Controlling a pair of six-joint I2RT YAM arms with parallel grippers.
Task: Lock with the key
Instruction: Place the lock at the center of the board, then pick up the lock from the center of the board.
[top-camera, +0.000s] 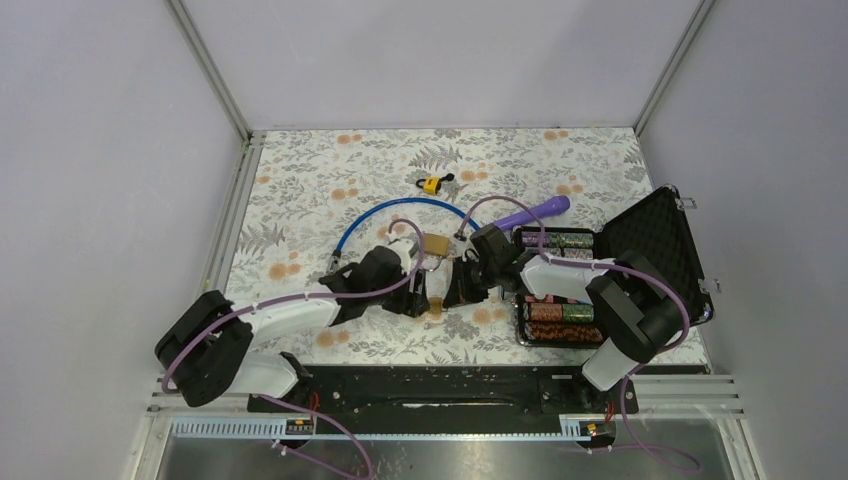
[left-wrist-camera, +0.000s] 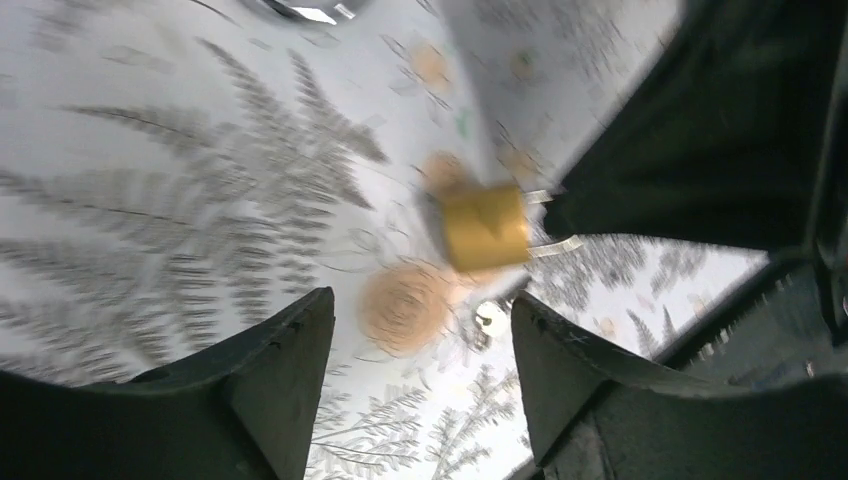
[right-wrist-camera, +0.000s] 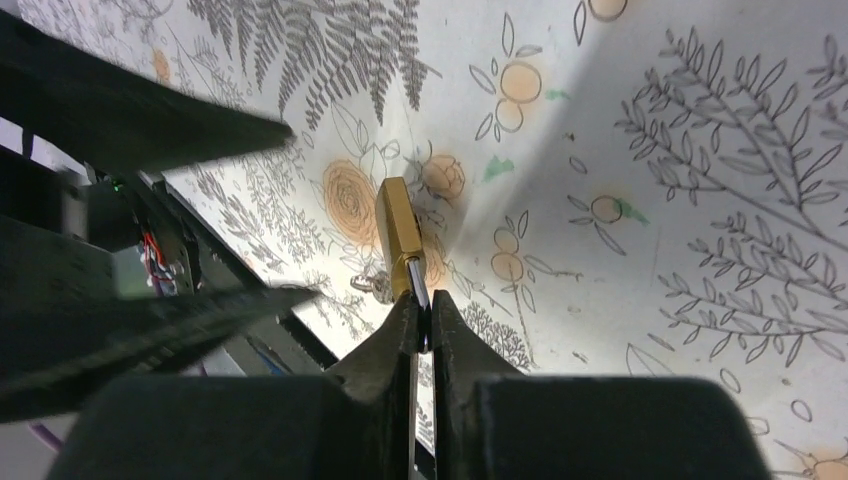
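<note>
Here the padlock (right-wrist-camera: 398, 225) is near the middle of the table, held up just above the cloth between the two arms. The right gripper (right-wrist-camera: 422, 310) has its jaws closed on the thin metal loop of the padlock. In the right wrist view the brass body points away from the fingertips toward 12 o'clock, so its long axis continues the line of the jaws.

The left gripper (left-wrist-camera: 420, 310) is open, with nothing between its jaws. In its own view the padlock is near, at about 1 o'clock from the gap. The body lies across from 9 to 3 o'clock, with the loop at the 3 o'clock end. I think the free left arm must bring the key, but I cannot find the key for sure.

The table (top-camera: 300, 180) has a cloth with flowers and ferns. In the top view a small yellow lock (top-camera: 430, 184) lies at 12 o'clock and a blue hose (top-camera: 395, 205) curves nearer. An open black case (top-camera: 660, 240) stands at 3 o'clock. Plain pale walls close the place.
</note>
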